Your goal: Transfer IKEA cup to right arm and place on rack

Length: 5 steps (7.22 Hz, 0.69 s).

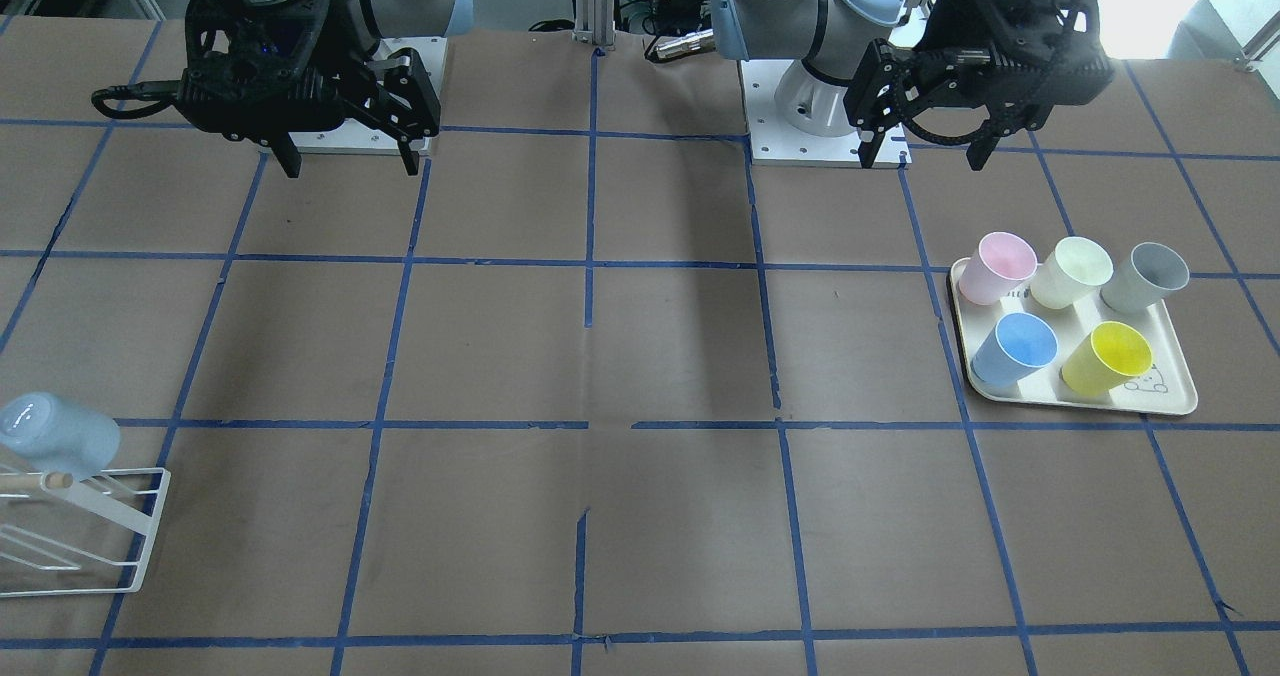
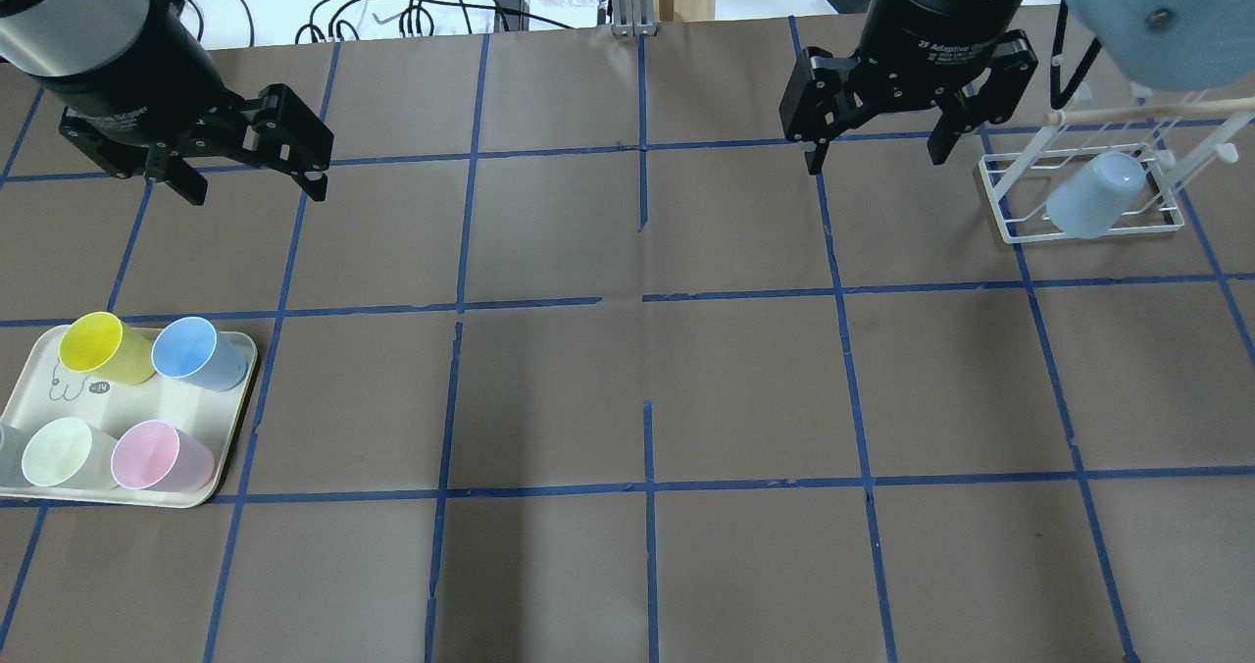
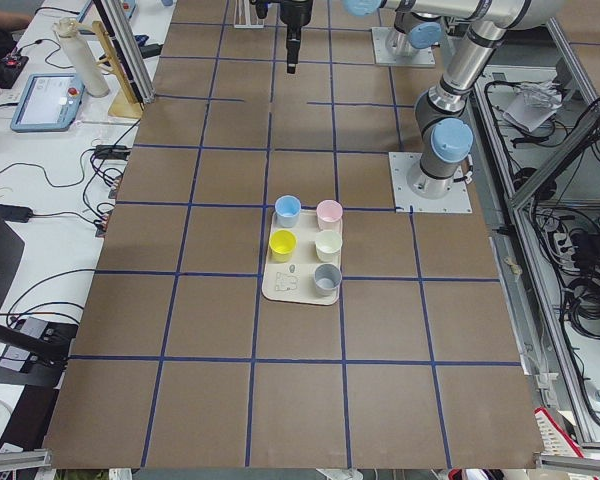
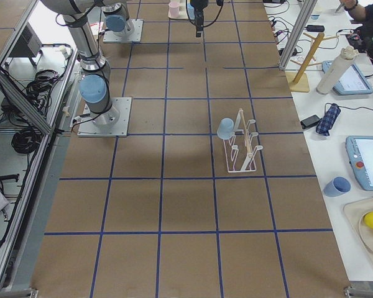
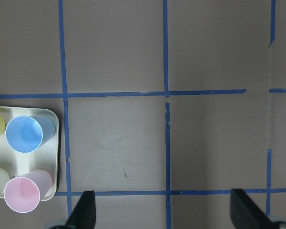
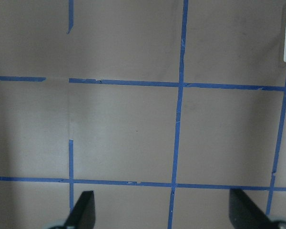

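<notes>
The IKEA cup point(image 2: 1096, 195) is found on the white wire rack point(image 2: 1010, 222) at the robot's right end of the table. It is tilted with its closed base uppermost, apparently slipped over one of the slanted prongs, just beside the thin wooden dowel point(image 2: 1147, 110). The right gripper point(image 2: 876, 158) is held above the paper-covered table point(image 2: 647, 388), near the rack but apart from it, with its fingers spread wide and nothing between them. The left gripper point(image 2: 253, 187) is likewise spread and empty, well apart from the cream tray point(image 2: 230, 418), on which a deeper blue cup point(image 2: 196, 352), a yellow cup point(image 2: 98, 347), a pale green cup point(image 2: 59, 452), a pink cup point(image 2: 157, 457) and a grey cup point(image 1: 1150, 276) are stood upright. From this layout the placing is judged to be done, with no transfer left to make. The tumbler is judged to be light, stiff, thin-walled plastic, hardly breakable, but smooth and tapered, so a pinch across the wall could slide toward the narrow base or squeeze the cup out of the fingers. If it were to be taken up again, a hold across the wall at mid-height is advised, with moderate force, and it should be lifted along the line of the prong so that the light rack is not dragged.
</notes>
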{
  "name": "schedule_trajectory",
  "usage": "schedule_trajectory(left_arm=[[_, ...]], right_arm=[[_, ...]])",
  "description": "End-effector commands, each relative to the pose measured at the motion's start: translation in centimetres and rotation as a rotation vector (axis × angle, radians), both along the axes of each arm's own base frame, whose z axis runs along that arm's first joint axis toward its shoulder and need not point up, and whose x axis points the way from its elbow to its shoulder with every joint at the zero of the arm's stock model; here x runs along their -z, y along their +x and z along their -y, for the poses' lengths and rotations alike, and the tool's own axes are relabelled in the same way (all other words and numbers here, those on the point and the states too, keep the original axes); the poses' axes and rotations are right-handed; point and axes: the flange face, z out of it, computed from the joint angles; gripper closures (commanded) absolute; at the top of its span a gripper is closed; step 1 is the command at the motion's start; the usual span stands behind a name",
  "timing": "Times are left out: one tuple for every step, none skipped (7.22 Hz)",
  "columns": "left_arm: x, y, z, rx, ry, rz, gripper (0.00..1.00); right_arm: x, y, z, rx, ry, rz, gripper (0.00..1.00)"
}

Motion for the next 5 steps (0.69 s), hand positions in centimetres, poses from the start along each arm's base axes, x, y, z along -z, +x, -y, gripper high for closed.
schedule_trajectory(left_arm=[[-0.07, 0.06, -0.04, -0.002, -0.002, 0.000, 0.00], [0.00, 0.06, 0.01, -0.002, 0.000, 0.000, 0.00], [0.00, 0.00, 0.00, -0.002, 0.000, 0.000, 0.00], [0.00, -0.01, 0.00, -0.002, 0.000, 0.000, 0.00], [0.00, -0.01, 0.00, -0.002, 0.000, 0.000, 0.00]], right_arm=[[0.05, -0.43, 1.03, -0.038, 0.000, -0.010, 0.00], [0.11, -0.34, 1.03, -0.037, 0.000, -0.001, 0.00], [0.09, -0.38, 1.07, -0.030, -0.001, 0.002, 0.00], [0.09, -0.37, 1.07, -0.027, -0.001, 0.004, 0.00], [0.18, -0.58, 1.19, -0.023, 0.002, 0.005, 0.00]])
